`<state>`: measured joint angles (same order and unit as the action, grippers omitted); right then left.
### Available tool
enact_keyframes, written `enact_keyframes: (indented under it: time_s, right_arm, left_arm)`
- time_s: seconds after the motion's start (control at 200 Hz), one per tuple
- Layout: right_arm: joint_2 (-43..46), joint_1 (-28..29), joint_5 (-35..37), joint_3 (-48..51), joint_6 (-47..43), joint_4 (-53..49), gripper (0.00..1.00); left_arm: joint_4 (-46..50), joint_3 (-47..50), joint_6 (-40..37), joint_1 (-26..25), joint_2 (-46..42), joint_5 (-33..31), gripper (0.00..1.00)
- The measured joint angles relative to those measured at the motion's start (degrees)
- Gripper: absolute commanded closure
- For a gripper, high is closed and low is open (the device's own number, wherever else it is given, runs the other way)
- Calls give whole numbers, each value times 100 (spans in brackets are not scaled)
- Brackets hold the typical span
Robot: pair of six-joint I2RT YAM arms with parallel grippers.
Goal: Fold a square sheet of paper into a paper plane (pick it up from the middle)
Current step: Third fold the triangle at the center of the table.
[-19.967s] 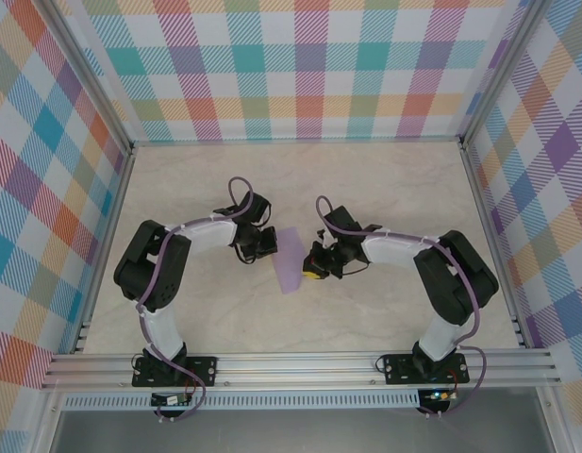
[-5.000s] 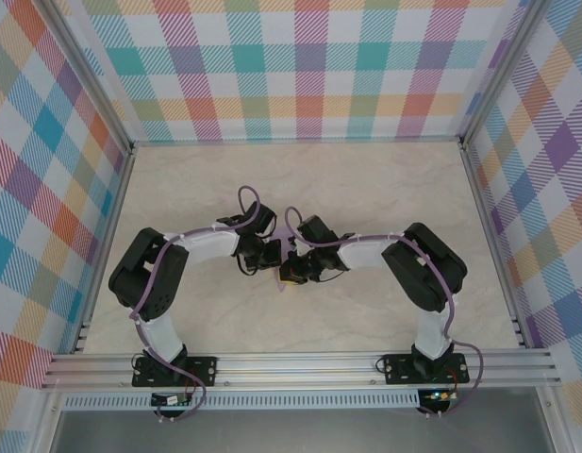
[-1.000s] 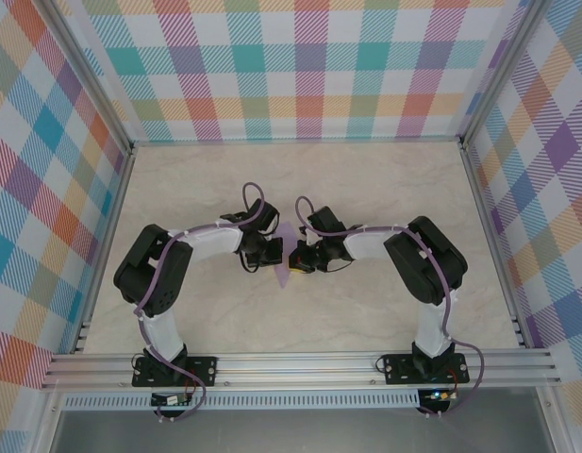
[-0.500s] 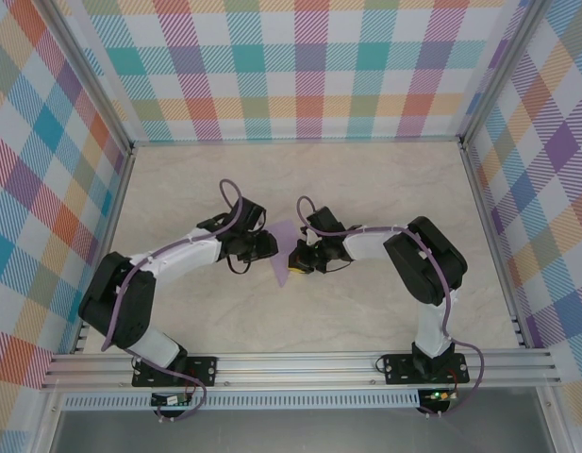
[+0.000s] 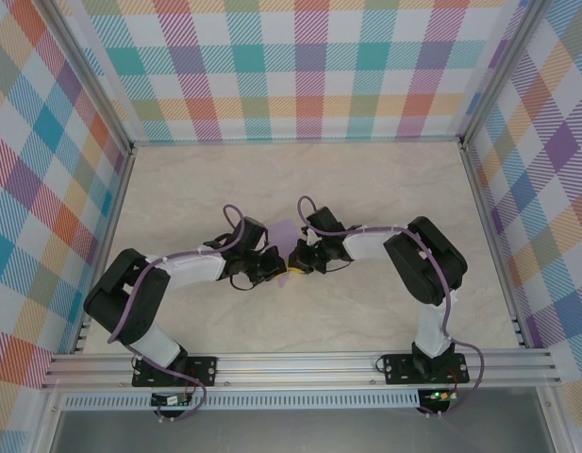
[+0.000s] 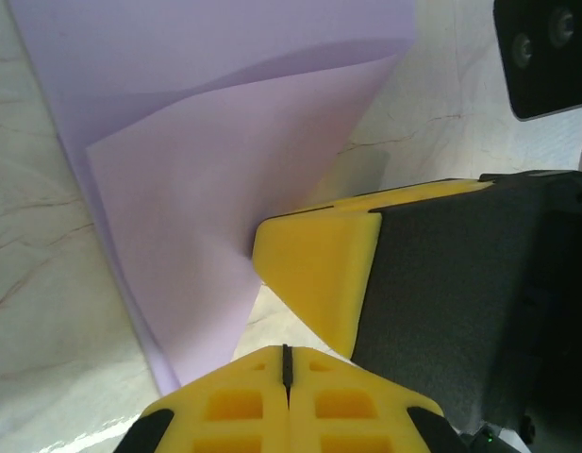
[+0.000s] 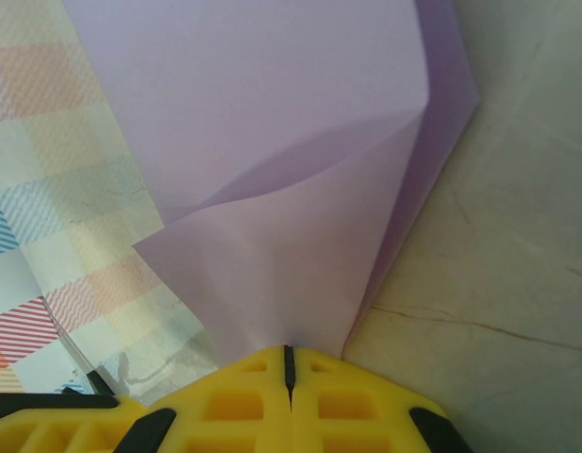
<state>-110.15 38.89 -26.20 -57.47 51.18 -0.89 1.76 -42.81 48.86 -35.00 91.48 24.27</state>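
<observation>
The right gripper (image 7: 288, 360) pinches the folded paper (image 7: 272, 142). The left gripper (image 6: 286, 363) is closed just beside the paper.

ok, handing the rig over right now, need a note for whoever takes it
Right tool: shut on the lower edge of the lavender sheet, around the middle of the table.
Left tool: shut, with its tip beside the sheet's lower corner and close to the right tool. Can't tell whether it pinches any paper.
Done: the sheet is on the table in the right tool's grip, with one flap folded over and layers showing.
Left: it's not a pointed plane yet, so the remaining folds are to do.
</observation>
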Motion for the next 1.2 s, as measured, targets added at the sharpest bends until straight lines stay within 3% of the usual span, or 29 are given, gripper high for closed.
enact_keyframes:
  time_s: [0.39, 0.735, 1.2]
  right_arm:
    - [0, 7, -2, -9, -4, -4, 98]
    - [212, 11, -74, -28, -1012, -328, 98]
    - [-162, 90, -317, -507, -1311, -654, 99]
  left_arm:
    - [57, 173, -2, -76, 219, -153, 100]
    - [153, 129, -146, -87, 234, -208, 100]
    - [409, -4, -197, -114, 264, -302, 100]
